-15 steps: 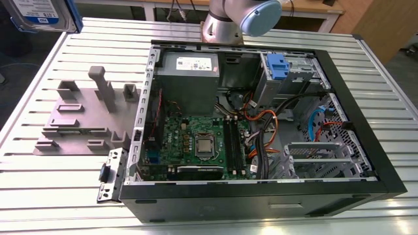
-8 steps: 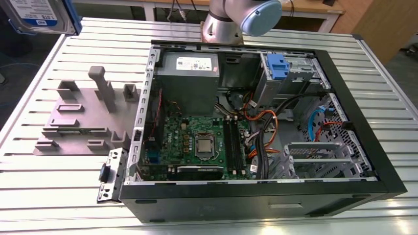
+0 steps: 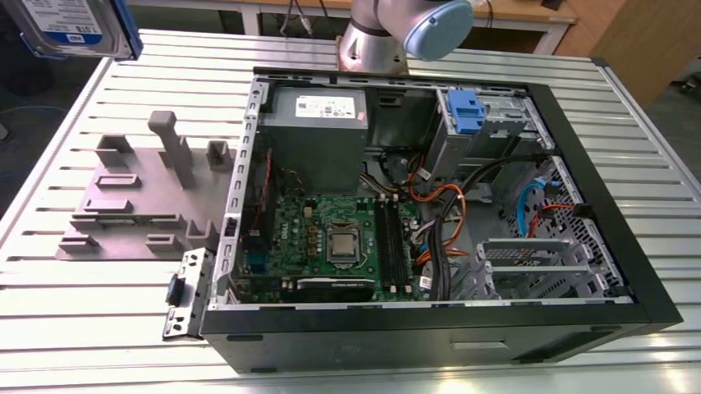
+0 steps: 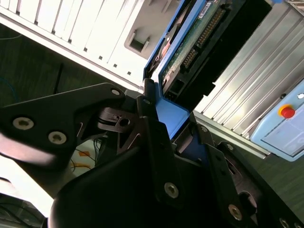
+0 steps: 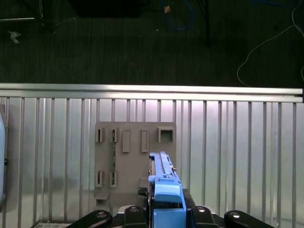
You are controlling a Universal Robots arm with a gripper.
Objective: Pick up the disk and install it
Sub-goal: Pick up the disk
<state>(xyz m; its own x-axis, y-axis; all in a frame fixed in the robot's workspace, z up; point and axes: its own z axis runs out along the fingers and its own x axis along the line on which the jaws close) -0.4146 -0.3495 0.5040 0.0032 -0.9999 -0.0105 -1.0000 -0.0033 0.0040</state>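
Note:
The disk (image 3: 72,26), a silver drive with a white-and-blue label in a blue carrier, hangs in the air at the exterior view's far upper left, off the table's corner. In the first wrist view the disk (image 5: 164,183) stands edge-on between the black fingers, high above the grey fixture plate (image 5: 135,159). My gripper (image 5: 167,211) is shut on the carrier's blue end. The second wrist view shows the disk (image 4: 190,50) with its green circuit board and connector. There the gripper (image 4: 173,126) clamps the blue frame from both sides.
The open computer case (image 3: 652,283) lies on the slatted metal table (image 3: 77,328). Inside are a grey power supply (image 3: 318,131), a motherboard (image 3: 328,238), cables, a blue latch piece (image 3: 465,111) and a metal bay (image 3: 526,263). A grey fixture plate (image 3: 131,201) lies beside the case.

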